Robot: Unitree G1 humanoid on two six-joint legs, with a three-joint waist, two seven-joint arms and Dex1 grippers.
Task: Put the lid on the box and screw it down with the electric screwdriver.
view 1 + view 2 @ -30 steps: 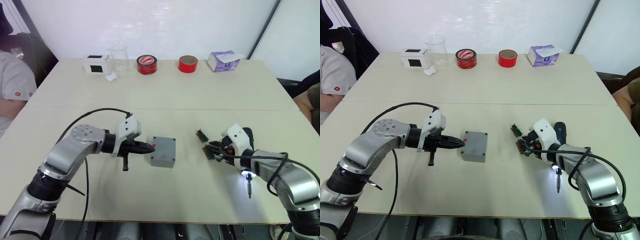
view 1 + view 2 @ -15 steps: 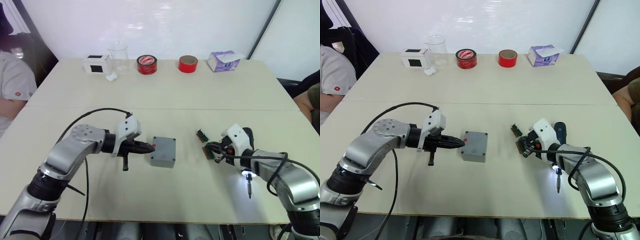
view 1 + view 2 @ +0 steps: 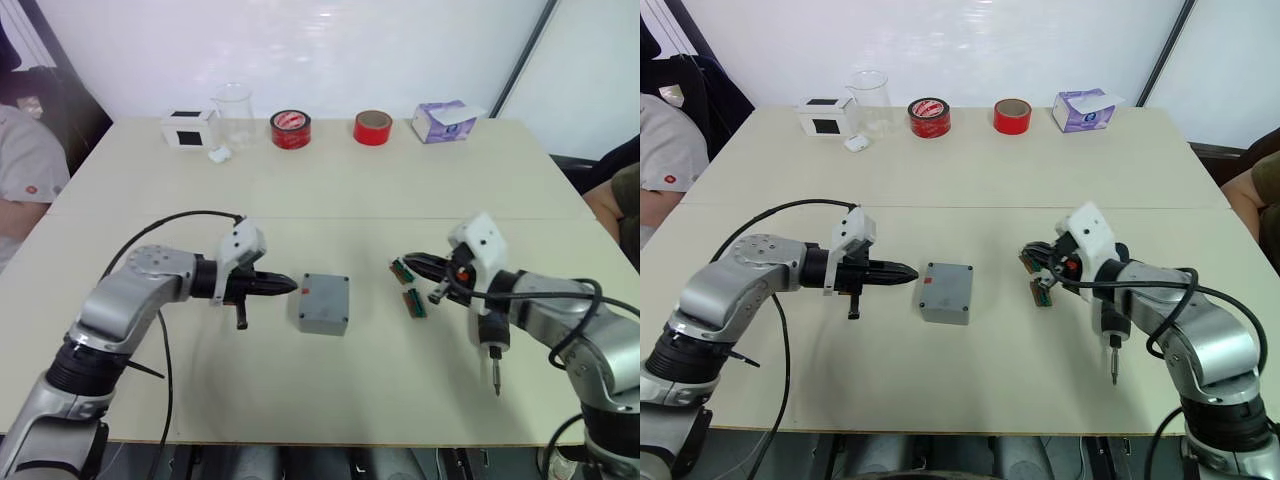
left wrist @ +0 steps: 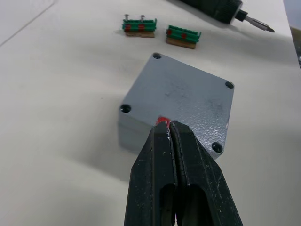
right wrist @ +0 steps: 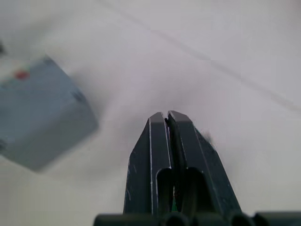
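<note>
A: Start at the left end effector. What are its fingers doing?

B: The two smooth black fingers are pressed together with nothing between them. The tip points at the box and sits just short of its near side, level with the small red mark.

A: And the box itself?

B: A square grey plastic block with a faintly grainy matte top. The lid is on it, flat, with rounded corners and a round screw hole in each corner. I cannot make out whether screws sit in those holes.

A: The right end effector?

B: Also clenched, fingers touching, empty. It hovers on the far side of the box from the left one, well apart from it, above two small green connector pieces lying on the desk.

A: Where is the electric screwdriver?

B: Beyond the connector pieces from the box, beside the right forearm: a black cylinder ending in a thin metal bit. The arm covers part of its body, so I cannot tell whether it lies loose on the desk.

A: Any writing to read?

B: None legible. Far behind the box along the desk's back edge stand a white box with a black front, a clear beaker, two red tape rolls and a purple tissue box; their printing is too small to read.
</note>
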